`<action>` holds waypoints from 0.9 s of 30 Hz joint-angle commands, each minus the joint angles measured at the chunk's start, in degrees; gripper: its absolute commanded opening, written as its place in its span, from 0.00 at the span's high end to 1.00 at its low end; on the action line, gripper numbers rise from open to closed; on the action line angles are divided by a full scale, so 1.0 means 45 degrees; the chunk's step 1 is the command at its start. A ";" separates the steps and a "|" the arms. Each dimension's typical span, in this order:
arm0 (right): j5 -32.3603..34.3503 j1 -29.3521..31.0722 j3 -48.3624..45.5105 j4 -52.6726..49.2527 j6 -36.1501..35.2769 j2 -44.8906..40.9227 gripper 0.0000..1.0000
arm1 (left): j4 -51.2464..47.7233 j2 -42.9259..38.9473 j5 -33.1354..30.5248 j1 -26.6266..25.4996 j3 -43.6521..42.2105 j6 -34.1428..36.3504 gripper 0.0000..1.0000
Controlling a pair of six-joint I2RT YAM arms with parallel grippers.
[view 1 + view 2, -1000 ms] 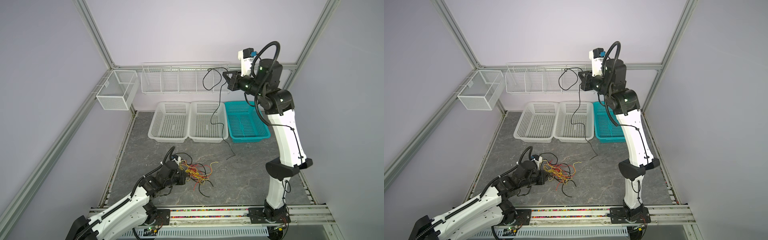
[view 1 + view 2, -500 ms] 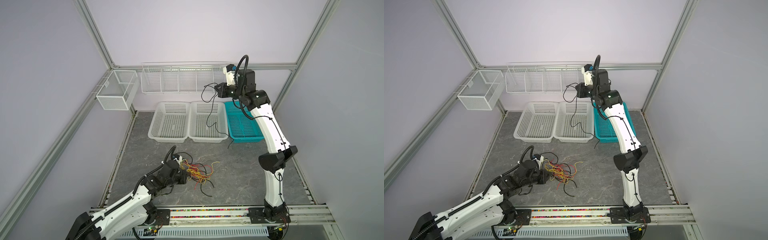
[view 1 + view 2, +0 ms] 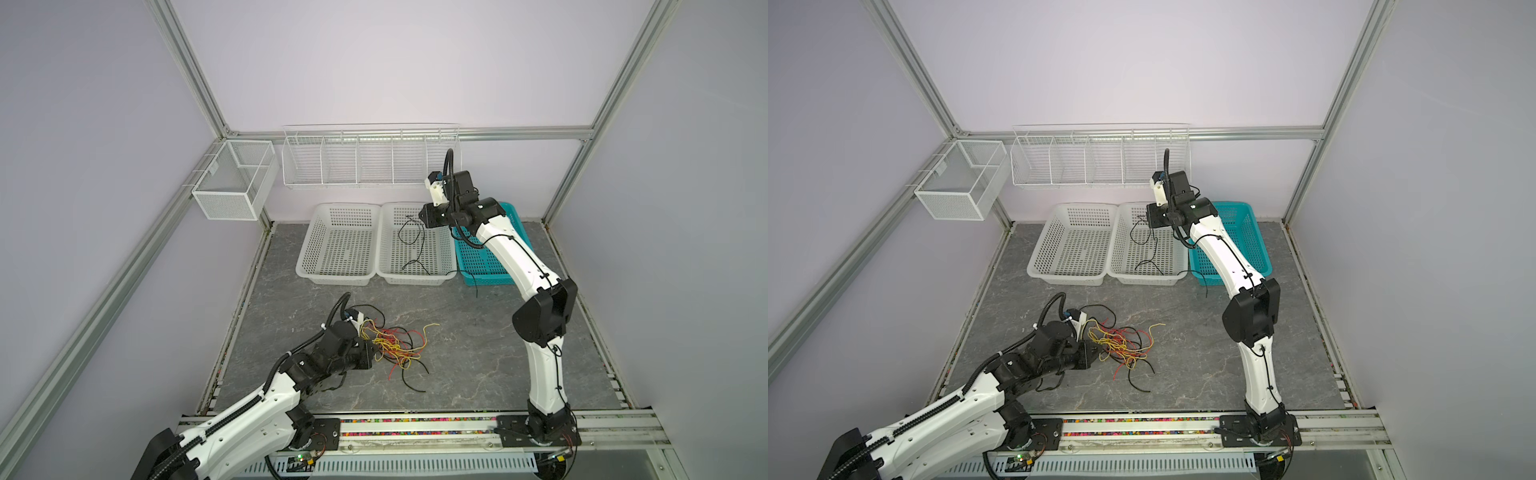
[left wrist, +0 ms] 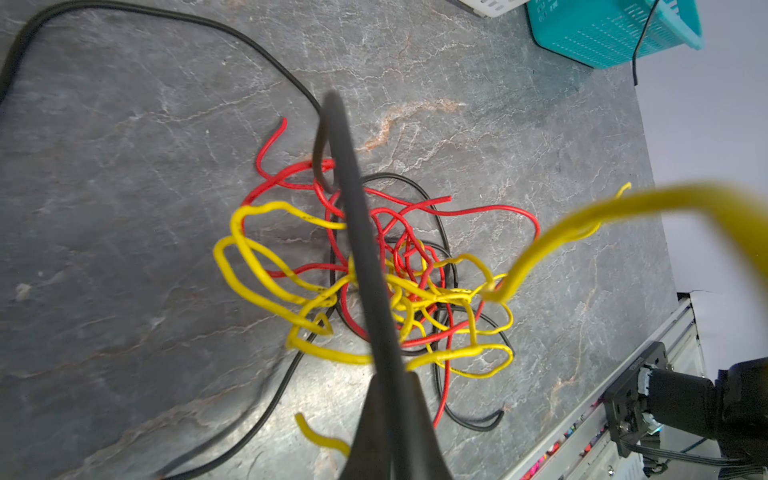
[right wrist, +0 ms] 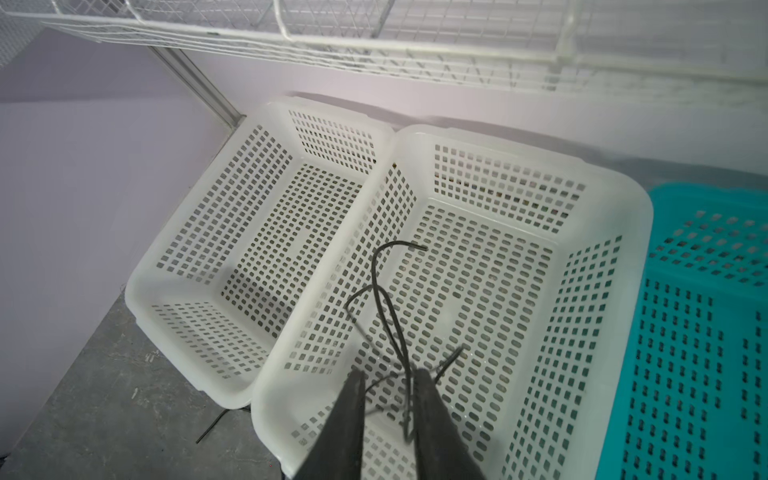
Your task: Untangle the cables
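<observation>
Right wrist view gives us the right tool [image 5: 388, 374] with jaws parted above the middle white basket [image 5: 519, 158], a thin black cable [image 5: 375, 278] running up between them; we cannot tell whether it touches a finger. In both top views that cable curls in this basket at the back edge of the table [image 3: 478, 353], its tail over the front rim beside the teal basket [image 3: 490, 266]. Near the front edge, left of centre, the left tool [image 4: 334, 108] is closed at the tangle of red, yellow and black cables [image 3: 395, 347]; whether it pinches one we cannot tell.
</observation>
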 commanded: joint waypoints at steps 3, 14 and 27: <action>0.0152 0.0002 -0.0319 -0.1091 -0.0392 -0.1219 0.43 | -0.0395 -0.0459 0.0017 0.0029 -0.0293 -0.0010 1.00; 0.0580 0.0192 -0.9841 0.1314 -0.0224 -0.7618 0.35 | 0.0204 -0.0223 0.0428 0.0030 -0.0261 -0.0259 1.00; 0.1672 -0.0098 -1.5768 0.2927 0.0118 -0.9772 0.36 | 0.0252 -0.0274 0.0605 0.0029 -0.0100 -0.0317 1.00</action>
